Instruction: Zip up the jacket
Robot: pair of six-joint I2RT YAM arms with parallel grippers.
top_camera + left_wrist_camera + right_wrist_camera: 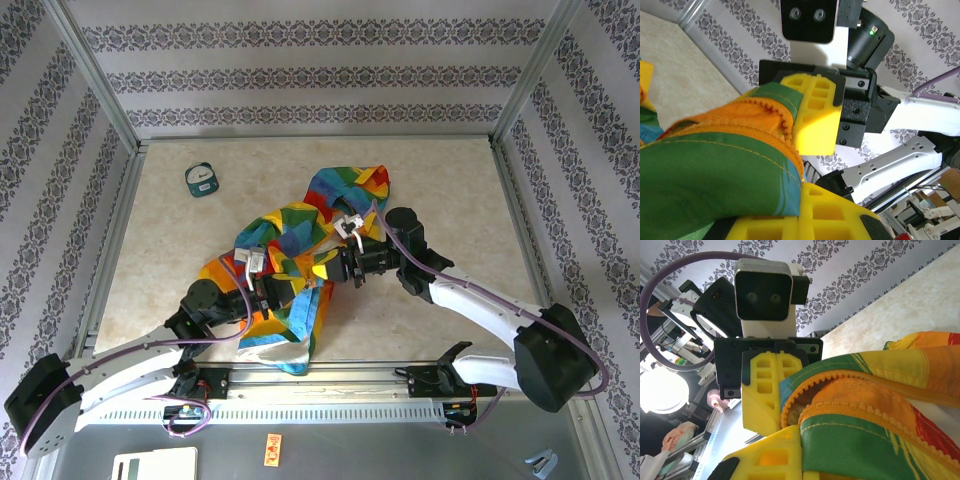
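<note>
Rainbow patchwork jacket (pixel 297 226), crumpled and unzipped

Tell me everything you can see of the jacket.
The jacket is a small, soft, thin-cloth garment of red, orange, yellow, green and blue patches, with whitish lining showing at its near end. It lies crumpled on the table, stretching from near left to far right. Orange zipper teeth run along its edges, unjoined where seen. The left gripper and right gripper are each shut on a fold of it.

Bright even light, soft shadows, mild blur
</note>
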